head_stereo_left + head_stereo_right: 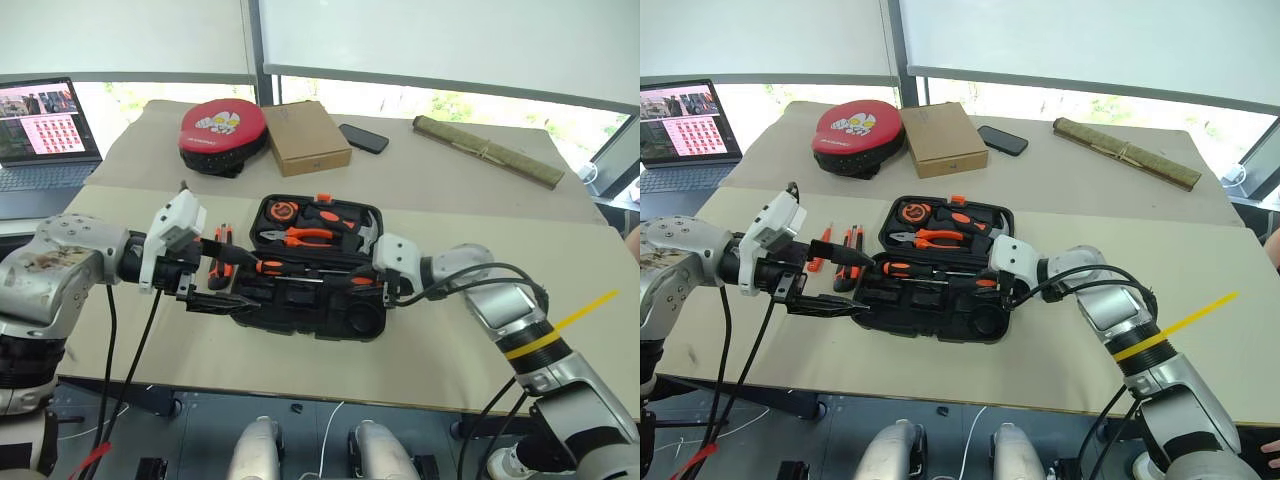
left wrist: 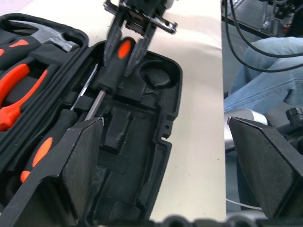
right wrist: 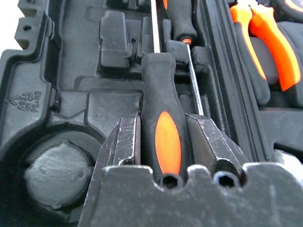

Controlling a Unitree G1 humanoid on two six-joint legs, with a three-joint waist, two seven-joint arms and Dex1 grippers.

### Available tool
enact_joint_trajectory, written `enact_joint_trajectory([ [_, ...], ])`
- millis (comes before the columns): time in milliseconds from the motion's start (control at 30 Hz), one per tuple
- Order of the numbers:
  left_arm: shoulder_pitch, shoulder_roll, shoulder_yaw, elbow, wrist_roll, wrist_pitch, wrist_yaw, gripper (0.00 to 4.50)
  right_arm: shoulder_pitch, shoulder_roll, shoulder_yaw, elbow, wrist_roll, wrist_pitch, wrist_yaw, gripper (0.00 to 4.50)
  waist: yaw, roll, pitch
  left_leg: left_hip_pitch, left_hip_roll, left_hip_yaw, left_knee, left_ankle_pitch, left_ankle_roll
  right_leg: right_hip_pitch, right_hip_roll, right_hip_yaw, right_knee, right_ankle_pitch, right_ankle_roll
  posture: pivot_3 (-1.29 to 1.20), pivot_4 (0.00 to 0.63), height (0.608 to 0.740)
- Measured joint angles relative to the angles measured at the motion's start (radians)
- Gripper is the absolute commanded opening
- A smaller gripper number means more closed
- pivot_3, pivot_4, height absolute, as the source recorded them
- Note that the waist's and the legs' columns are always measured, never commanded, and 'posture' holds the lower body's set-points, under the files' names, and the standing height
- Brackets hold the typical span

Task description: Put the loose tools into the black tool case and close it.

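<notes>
The black tool case (image 1: 330, 326) lies open in the middle of the table. My right gripper (image 3: 161, 120) is shut on the handle of a black-and-orange screwdriver (image 3: 162, 132), held low over the near half of the case with its shaft pointing along the moulded slots. A second screwdriver (image 1: 270, 267) lies in the case beside it. My left gripper (image 1: 215, 276) hangs open at the left edge of the case, holding nothing. Left of the case, on the table, lie a slim orange tester screwdriver (image 1: 815, 258) and a black-orange utility knife (image 1: 847, 262).
Orange-handled pliers (image 1: 310, 237), a hammer and a tape measure (image 1: 281, 211) sit in the far half of the case. Behind it are a red-and-black round pad (image 1: 222, 130), a cardboard box (image 1: 305, 135), a phone (image 1: 363, 138), a rolled mat (image 1: 490, 150) and a laptop (image 1: 45, 130).
</notes>
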Motion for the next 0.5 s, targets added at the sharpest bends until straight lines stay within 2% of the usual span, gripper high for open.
enact_joint_trajectory([
  [67, -0.002, 0.000, 0.000, 0.001, -0.001, 0.000, 0.005, 4.50, -0.001, 0.010, -0.007, 0.007, -0.007, 0.002, 0.001, 2.07, -0.001, 0.000, 0.000, 0.000, 0.000, 0.000, 0.000, 0.000, 0.000, 0.000, 0.000, 0.000, 0.000, 0.000, 0.000, 0.00, 0.150, 0.740],
  [267, -0.009, 0.000, -0.001, 0.004, -0.003, -0.001, 0.009, 4.50, -0.003, 0.057, -0.058, -0.060, 0.059, 0.166, 0.005, 4.00, -0.003, 0.000, 0.000, 0.000, 0.000, 0.000, 0.000, 0.000, 0.000, 0.000, 0.000, 0.000, 0.000, 0.000, 0.000, 0.00, 0.150, 0.740],
  [367, -0.023, -0.002, -0.005, 0.016, -0.002, -0.004, 0.009, 4.50, -0.003, 0.083, -0.091, -0.108, 0.100, 0.248, -0.005, 4.00, -0.003, 0.000, 0.000, 0.000, 0.000, 0.000, 0.000, 0.000, 0.000, 0.000, 0.000, 0.000, 0.000, 0.000, 0.000, 0.00, 0.150, 0.740],
  [500, -0.048, -0.011, -0.020, 0.026, 0.000, -0.008, 0.011, 4.50, -0.003, 0.126, -0.099, -0.114, 0.112, 0.316, -0.053, 2.92, -0.001, 0.000, 0.000, 0.000, 0.000, 0.000, 0.000, 0.000, 0.000, 0.000, 0.000, 0.000, 0.000, 0.000, 0.000, 0.00, 0.150, 0.740],
])
